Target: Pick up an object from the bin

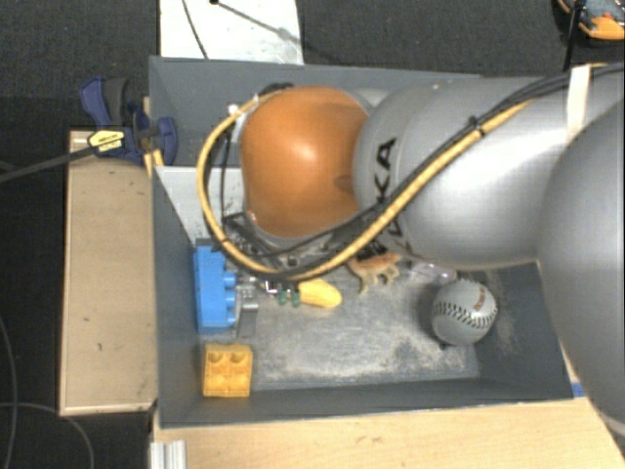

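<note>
Comes in from the right of the frame: silver arm (469, 184) across the upper middle, orange wrist cover (298, 159) at centre-left, yellow cable (207, 164) looped round the cover's left side. Sits low over the left half of the grey bin (371, 355). Jaws tucked beneath the cover's lower edge and hidden by it; cannot tell whether spread, pressed together, or pinching anything.

Nearest on the left: blue block (213, 286), long side running up and down the frame, close against the bin's left wall, just below and left of the cover's lower edge. Nearest on the right: yellow rounded piece (320, 295), lying flat on the bin floor, just below the cable where it sweeps under the cover. Between those two, small dark-green bits (285, 299) beside a scrap of grey metal (part of the robot or loose thing, too hidden to say). Cannot tell which of the two neighbours lies directly under the jaws; both just beside that spot, neither seen between them.

Further off: brown toy animal (376, 270), right of the yellow piece and partly under the arm. Grey baseball (464, 311) with stitched seams, well to the right, just below the arm. Yellow studded brick (227, 371) in the lower left corner of the bin, below the blue block and apart from it.
</note>
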### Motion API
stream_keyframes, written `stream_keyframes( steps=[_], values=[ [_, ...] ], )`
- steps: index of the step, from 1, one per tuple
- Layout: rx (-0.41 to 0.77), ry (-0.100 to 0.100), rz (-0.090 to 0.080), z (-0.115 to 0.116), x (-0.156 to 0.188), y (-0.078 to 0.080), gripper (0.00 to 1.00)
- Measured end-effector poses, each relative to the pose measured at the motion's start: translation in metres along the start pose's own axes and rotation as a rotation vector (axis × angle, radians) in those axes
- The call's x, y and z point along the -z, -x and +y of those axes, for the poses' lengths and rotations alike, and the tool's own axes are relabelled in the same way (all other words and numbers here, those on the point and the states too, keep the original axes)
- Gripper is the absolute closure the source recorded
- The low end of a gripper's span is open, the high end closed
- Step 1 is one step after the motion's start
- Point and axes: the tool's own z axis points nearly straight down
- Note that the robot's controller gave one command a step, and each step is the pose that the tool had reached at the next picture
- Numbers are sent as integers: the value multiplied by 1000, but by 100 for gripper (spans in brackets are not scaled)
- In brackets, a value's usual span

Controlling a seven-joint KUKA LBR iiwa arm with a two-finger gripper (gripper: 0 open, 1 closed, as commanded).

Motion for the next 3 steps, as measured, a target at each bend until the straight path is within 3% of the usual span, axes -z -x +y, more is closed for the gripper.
stream_keyframes(
  steps=[1, 2, 3],
  values=[
    [-6, 2, -7, -2, 5, 2, 0],
    [64, 4, -14, -24, -44, 27, 0],
    [88, -3, 2, -33, -64, 37, 0]
  ],
)
